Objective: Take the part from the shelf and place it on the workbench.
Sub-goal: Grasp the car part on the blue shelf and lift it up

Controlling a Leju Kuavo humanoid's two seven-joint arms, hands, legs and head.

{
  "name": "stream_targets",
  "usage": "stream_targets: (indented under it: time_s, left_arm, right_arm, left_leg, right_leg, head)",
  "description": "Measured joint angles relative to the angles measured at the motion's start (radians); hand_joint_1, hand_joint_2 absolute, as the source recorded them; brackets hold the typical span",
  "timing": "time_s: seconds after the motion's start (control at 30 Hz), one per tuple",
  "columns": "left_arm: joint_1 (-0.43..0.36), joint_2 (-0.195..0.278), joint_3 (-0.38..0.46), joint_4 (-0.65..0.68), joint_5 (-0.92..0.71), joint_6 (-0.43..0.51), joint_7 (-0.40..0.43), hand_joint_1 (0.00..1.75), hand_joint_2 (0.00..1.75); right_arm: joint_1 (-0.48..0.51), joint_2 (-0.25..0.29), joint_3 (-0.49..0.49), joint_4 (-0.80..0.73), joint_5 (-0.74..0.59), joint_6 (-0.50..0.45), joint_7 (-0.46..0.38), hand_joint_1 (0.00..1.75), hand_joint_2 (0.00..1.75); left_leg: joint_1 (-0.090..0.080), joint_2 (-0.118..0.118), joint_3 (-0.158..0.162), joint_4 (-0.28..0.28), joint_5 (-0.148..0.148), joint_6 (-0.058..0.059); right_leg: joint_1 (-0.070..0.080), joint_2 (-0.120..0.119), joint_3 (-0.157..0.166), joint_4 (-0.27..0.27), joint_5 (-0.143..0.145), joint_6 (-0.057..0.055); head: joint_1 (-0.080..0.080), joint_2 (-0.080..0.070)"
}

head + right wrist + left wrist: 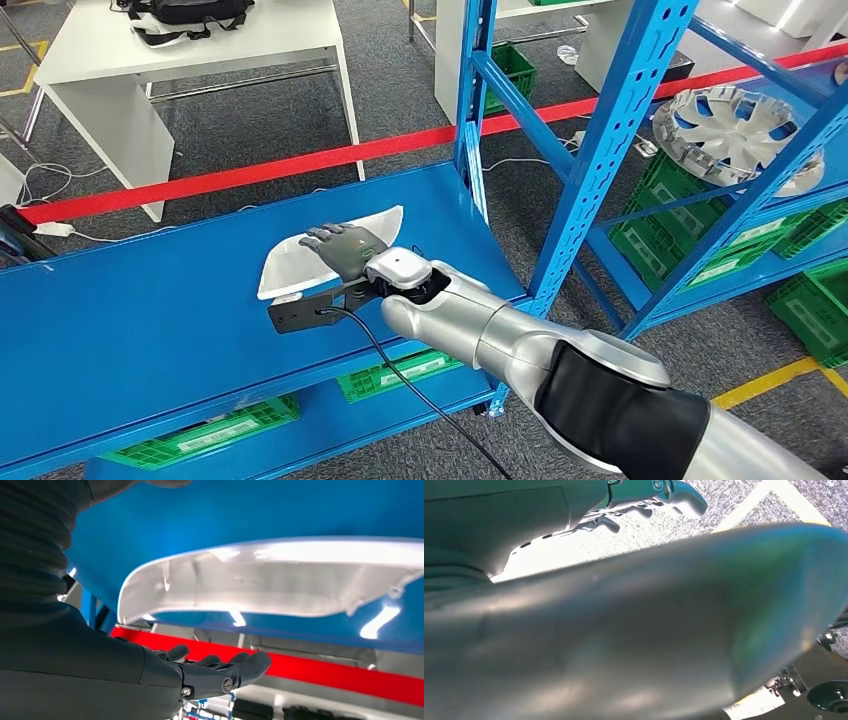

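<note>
The part is a white curved plastic shell (296, 264) lying on the blue shelf board (150, 300) near its far edge. My right hand (345, 250) reaches in over the shelf, fingers stretched out flat above the shell's right half. The right wrist view has the shell (270, 580) close ahead, its hollow rim facing the camera, and the fingers (220, 672) straight and apart from it with a gap between. That hand holds nothing. In the left wrist view, my left hand (649, 500) hangs above the grey carpet with nothing in it.
A blue upright post (610, 130) stands just right of my right arm. A silver wheel cover (735, 130) lies on the neighbouring shelf, with green crates (700, 235) below. Red barrier tape (300, 165) runs behind the shelf, and a white table (190, 50) stands beyond it.
</note>
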Motion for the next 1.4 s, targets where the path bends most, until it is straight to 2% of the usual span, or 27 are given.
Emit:
stream_targets:
  time_s: [0.53, 0.67, 0.77, 0.87, 1.03, 1.07, 1.1, 1.17, 1.2, 1.23, 1.3, 1.33, 1.4]
  left_arm:
    - [-0.002, -0.005, 0.019, -0.002, -0.007, 0.0, -0.008, 0.0, 0.0]
    - [-0.005, -0.005, 0.025, -0.002, -0.011, 0.0, -0.007, 0.0, 0.0]
    - [-0.006, -0.005, 0.027, -0.002, -0.012, 0.0, -0.006, 0.0, 0.0]
    - [-0.007, -0.006, 0.03, -0.002, -0.012, 0.0, -0.006, 0.0, 0.0]
    - [-0.007, -0.006, 0.031, -0.002, -0.012, 0.0, -0.006, 0.0, 0.0]
    - [-0.007, -0.006, 0.031, -0.002, -0.012, 0.0, -0.006, 0.0, 0.0]
    - [-0.007, -0.007, 0.031, -0.002, -0.012, 0.0, -0.005, 0.0, 0.0]
    - [-0.007, -0.008, 0.032, -0.003, -0.012, 0.0, -0.005, 0.0, 0.0]
    - [-0.007, -0.009, 0.033, -0.003, -0.013, 0.0, -0.005, 0.0, 0.0]
    - [-0.007, -0.009, 0.033, -0.003, -0.014, 0.0, -0.005, 0.0, 0.0]
    - [-0.007, -0.01, 0.033, -0.003, -0.018, 0.0, -0.005, 0.0, 0.0]
    - [-0.007, -0.01, 0.033, -0.003, -0.02, 0.0, -0.005, 0.0, 0.0]
    - [-0.009, -0.011, 0.034, -0.004, -0.021, 0.0, -0.005, 0.0, 0.0]
  right_arm:
    - [0.001, 0.055, 0.021, 0.042, 0.023, -0.005, -0.015, 0.0, 1.75]
    - [0.002, 0.073, 0.031, 0.042, 0.024, -0.002, -0.018, 0.0, 1.75]
    - [0.004, 0.083, 0.035, 0.041, 0.026, -0.002, -0.018, 0.0, 1.75]
    - [0.005, 0.087, 0.038, 0.038, 0.027, -0.002, -0.018, 0.0, 1.75]
    - [0.006, 0.087, 0.039, 0.038, 0.027, -0.003, -0.018, 0.0, 1.75]
    - [0.005, 0.087, 0.04, 0.038, 0.027, -0.002, -0.018, 0.0, 1.75]
    - [0.008, 0.087, 0.041, 0.038, 0.027, -0.002, -0.018, 0.0, 1.75]
    - [0.012, 0.088, 0.046, 0.038, 0.028, -0.002, -0.018, 0.0, 1.75]
    - [0.014, 0.087, 0.048, 0.038, 0.028, -0.002, -0.018, 0.0, 1.75]
    - [0.013, 0.088, 0.05, 0.038, 0.029, -0.001, -0.018, 0.0, 1.75]
    - [0.014, 0.089, 0.051, 0.037, 0.03, -0.001, -0.018, 0.0, 1.75]
    - [0.015, 0.091, 0.052, 0.037, 0.03, 0.0, -0.018, 0.0, 1.75]
    - [0.014, 0.095, 0.052, 0.035, 0.03, 0.0, -0.018, 0.0, 1.75]
  left_leg:
    - [-0.002, 0.001, 0.0, 0.001, -0.001, 0.002]
    - [-0.006, 0.001, 0.0, 0.004, -0.006, 0.009]
    - [-0.01, 0.001, 0.0, 0.004, -0.011, 0.017]
    - [-0.005, 0.002, 0.009, -0.006, -0.012, 0.026]
    - [-0.002, 0.002, 0.014, -0.008, -0.011, 0.028]
    - [-0.001, 0.002, 0.015, -0.01, -0.011, 0.03]
    - [0.001, 0.003, 0.017, -0.009, -0.015, 0.03]
    - [0.007, 0.003, 0.022, 0.0, -0.027, 0.021]
    - [0.009, 0.002, 0.023, 0.005, -0.034, 0.012]
    - [0.01, 0.002, 0.024, 0.008, -0.037, 0.002]
    - [0.009, 0.003, 0.028, 0.014, -0.035, -0.016]
    - [0.01, 0.004, 0.029, 0.018, -0.036, -0.024]
    - [0.012, 0.007, 0.018, 0.052, -0.052, -0.03]
  right_leg:
    - [-0.002, 0.001, 0.0, -0.001, 0.0, 0.001]
    - [-0.007, 0.001, 0.001, -0.001, -0.003, 0.006]
    - [-0.011, 0.001, 0.004, -0.001, -0.001, 0.015]
    - [-0.008, 0.001, 0.008, 0.008, 0.005, 0.022]
    - [-0.007, 0.001, 0.008, 0.01, 0.002, 0.023]
    - [-0.008, 0.0, -0.015, 0.055, -0.023, 0.025]
    - [-0.011, -0.002, -0.057, 0.115, -0.041, 0.029]
    - [-0.015, -0.005, -0.099, 0.134, -0.023, 0.034]
    - [-0.014, -0.006, -0.1, 0.098, -0.003, 0.031]
    - [-0.012, -0.007, -0.082, 0.044, 0.015, 0.024]
    - [-0.008, -0.007, -0.083, 0.035, 0.009, 0.004]
    - [-0.009, -0.006, -0.075, 0.032, 0.021, -0.006]
    - [-0.011, -0.007, -0.055, 0.028, 0.028, -0.021]
  head:
    - [0.0, 0.0]
    - [0.0, 0.0]
    - [0.0, 0.0]
    - [-0.001, 0.0]
    - [-0.001, 0.0]
    - [0.001, 0.0]
    - [0.004, 0.0]
    - [0.01, 0.0]
    - [0.011, 0.0]
    - [0.012, 0.0]
    - [0.012, 0.0]
    - [0.012, 0.0]
    - [0.007, 0.0]
